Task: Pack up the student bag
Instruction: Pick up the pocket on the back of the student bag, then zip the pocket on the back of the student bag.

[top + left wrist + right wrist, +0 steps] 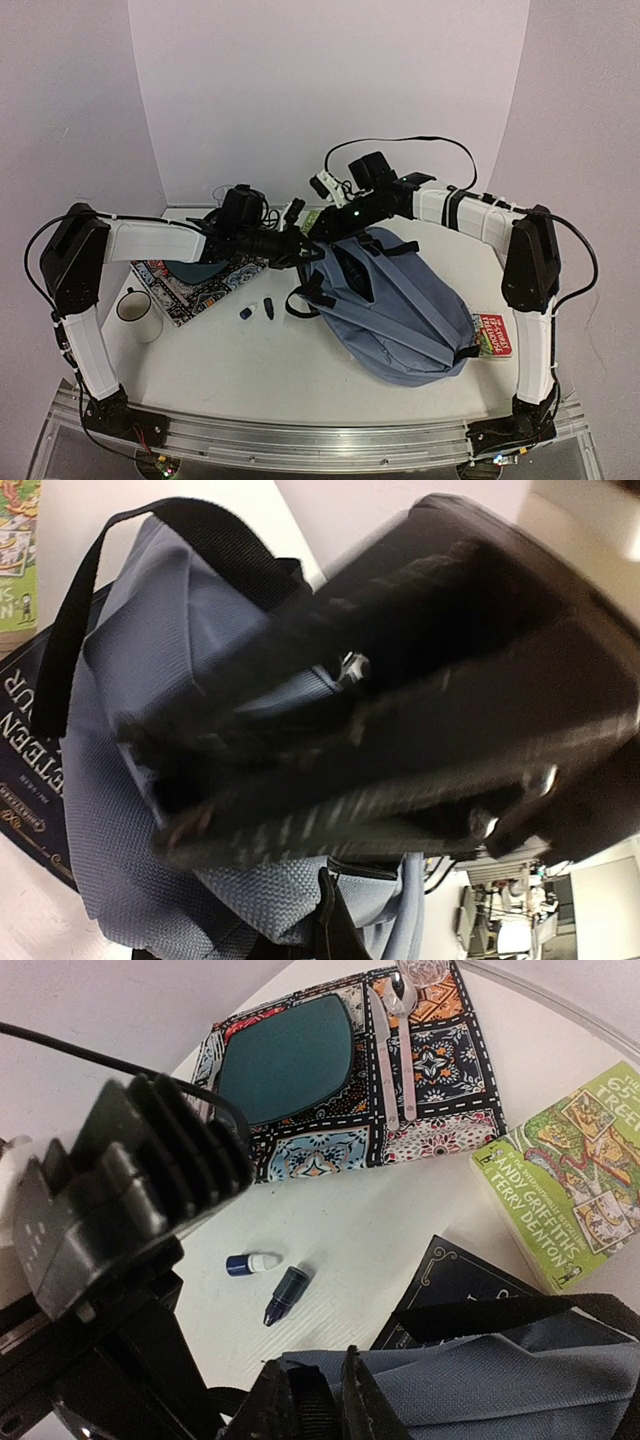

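The student bag [405,310] is a large grey-blue backpack lying right of the table's middle, its dark zip opening [355,270] facing up. My left gripper [305,255] is at the bag's top left edge. In the left wrist view its dark fingers are at the bottom edge. My right gripper [322,228] is just behind it. In the right wrist view this gripper [315,1390] is shut on a black strap [317,1405] at the edge of the bag [480,1380].
A patterned placemat [200,285] with a teal plate [285,1055] and cutlery lies at the left, with a white mug [135,310] near it. A small blue-white bottle [253,1262] and a dark cap [286,1293] lie loose. A green book [575,1175] and a dark book [455,1290] lie behind the bag. Another book [493,335] pokes out at its right.
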{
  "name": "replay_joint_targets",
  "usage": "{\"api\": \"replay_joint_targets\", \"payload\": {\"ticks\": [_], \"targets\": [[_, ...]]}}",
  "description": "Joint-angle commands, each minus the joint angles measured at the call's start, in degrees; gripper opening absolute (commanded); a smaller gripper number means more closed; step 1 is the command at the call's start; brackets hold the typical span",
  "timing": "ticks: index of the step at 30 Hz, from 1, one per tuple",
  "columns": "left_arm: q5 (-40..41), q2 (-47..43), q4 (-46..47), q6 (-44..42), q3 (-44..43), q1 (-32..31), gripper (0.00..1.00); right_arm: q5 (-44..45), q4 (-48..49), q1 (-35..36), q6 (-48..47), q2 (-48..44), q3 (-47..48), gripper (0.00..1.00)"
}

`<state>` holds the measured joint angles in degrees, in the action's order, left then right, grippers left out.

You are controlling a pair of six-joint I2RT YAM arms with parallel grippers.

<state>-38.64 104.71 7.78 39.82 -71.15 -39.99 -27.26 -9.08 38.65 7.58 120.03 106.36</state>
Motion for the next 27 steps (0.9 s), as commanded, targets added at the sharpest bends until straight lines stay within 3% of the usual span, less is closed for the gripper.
{"api": "replay_joint_targets", "payload": {"ticks": [1,11,20,27], "targets": [[2.1,-4.6,-0.8,-4.1,-3.2,-0.5,0.0,-2.6,-3.9,-0.5,-1.2,-0.3,1.5,0.01],[8.6,-4.3,-0.8,3.0,-1.1,0.3,0.0,-2.0,-2.7,-0.5,-3.5,-9.9,-7.4,0.0],[12.0,-4.4,6.6,16.6,0.0,2.0,0.0,-4.1,7.4,-0.5,-1.4,-18.8,-26.3,0.0],[15.0,-3.0,10.9,23.7,-1.2,2.7,0.0,-3.8,8.6,-0.4,-1.1,-24.4,-35.7,0.0]]}}
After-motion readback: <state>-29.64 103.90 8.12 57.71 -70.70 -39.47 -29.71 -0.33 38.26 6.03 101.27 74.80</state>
